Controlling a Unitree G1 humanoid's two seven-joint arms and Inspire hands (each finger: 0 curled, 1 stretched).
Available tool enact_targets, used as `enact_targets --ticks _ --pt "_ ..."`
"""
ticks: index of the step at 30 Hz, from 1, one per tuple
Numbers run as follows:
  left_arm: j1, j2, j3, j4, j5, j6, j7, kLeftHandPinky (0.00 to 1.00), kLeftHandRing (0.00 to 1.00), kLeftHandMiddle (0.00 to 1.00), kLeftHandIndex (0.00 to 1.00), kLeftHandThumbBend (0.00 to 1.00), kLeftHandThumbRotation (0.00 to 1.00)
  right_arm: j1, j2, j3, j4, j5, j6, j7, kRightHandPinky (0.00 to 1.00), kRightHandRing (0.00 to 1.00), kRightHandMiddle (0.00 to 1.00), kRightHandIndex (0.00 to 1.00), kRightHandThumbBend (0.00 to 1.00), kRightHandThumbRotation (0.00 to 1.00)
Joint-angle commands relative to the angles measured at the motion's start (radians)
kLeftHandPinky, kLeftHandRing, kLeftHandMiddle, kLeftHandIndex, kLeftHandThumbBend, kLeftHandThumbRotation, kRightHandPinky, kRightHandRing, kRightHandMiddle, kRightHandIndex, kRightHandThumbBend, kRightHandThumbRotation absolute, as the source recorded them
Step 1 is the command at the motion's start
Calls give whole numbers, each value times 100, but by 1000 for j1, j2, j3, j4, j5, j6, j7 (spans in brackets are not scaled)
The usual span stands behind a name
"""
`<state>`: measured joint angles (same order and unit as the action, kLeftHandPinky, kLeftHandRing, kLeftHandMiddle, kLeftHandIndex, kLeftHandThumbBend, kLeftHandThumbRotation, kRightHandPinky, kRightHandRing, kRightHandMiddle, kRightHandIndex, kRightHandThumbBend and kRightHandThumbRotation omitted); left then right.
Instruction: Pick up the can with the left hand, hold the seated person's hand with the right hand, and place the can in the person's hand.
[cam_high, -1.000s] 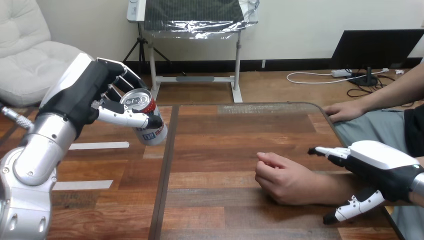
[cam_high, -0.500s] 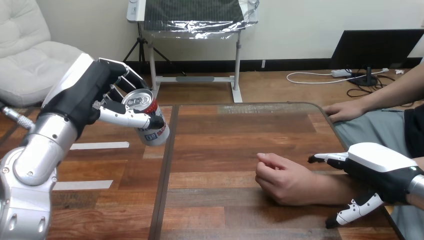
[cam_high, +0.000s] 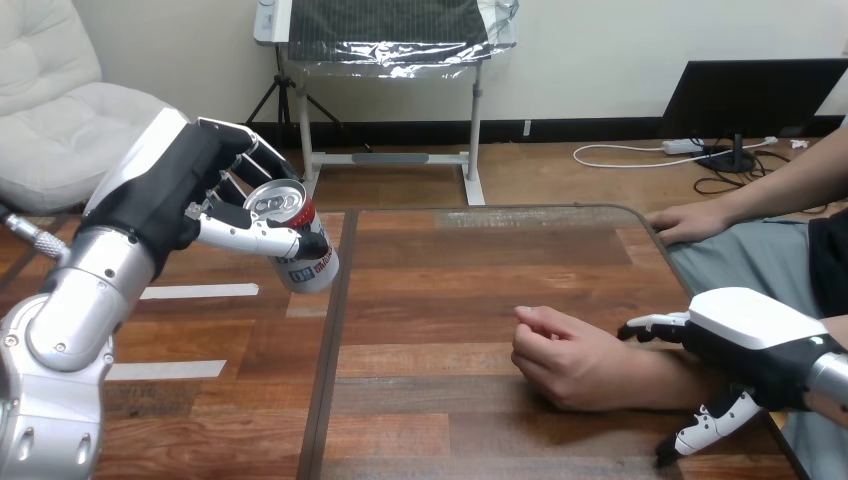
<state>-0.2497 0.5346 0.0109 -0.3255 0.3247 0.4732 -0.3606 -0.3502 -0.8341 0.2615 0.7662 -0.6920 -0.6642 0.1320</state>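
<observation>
Fingers (cam_high: 258, 158) round can (cam_high: 303, 250), beside table's (cam_high: 333, 345) left edge

The room is bright and evenly lit; the light seems to come from above. The wooden table (cam_high: 450, 300) has a pale sheen along its far edge. The top of the can (cam_high: 310, 262) glints, and the white shell of the right hand (cam_high: 745, 320) shines. Under the person's hand (cam_high: 570, 360) lies only a soft shadow.

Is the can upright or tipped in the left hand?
Tipped: the can leans in the left hand, which is curled round it, with its top up-left and its base down-right.
</observation>
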Motion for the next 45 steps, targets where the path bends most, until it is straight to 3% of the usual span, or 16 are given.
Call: enact_targets --ticks 1,15,26,38,45 --pt "-46 18 17 -23 -2 -29 8 31 37 41 44 63 0 12 16 42 21 -28 59 8 64 78 81 84 100 37" --pt "-44 23 21 -28 -2 -30 5 31 38 41 44 63 0 29 44 71 -7 -28 104 -16 49 68 72 76 100 33" --pt "-43 22 22 -30 -4 -22 2 32 38 42 44 63 0 33 58 95 -24 -36 148 -22 38 55 64 69 100 32" --pt "-42 20 24 -37 -5 -20 -1 32 39 42 45 63 0 18 61 131 -7 -50 126 -34 34 50 59 62 94 32" --pt "-45 18 24 -32 -8 -17 -3 32 38 42 45 62 0 13 70 143 -9 -50 144 -33 33 45 54 55 88 32"
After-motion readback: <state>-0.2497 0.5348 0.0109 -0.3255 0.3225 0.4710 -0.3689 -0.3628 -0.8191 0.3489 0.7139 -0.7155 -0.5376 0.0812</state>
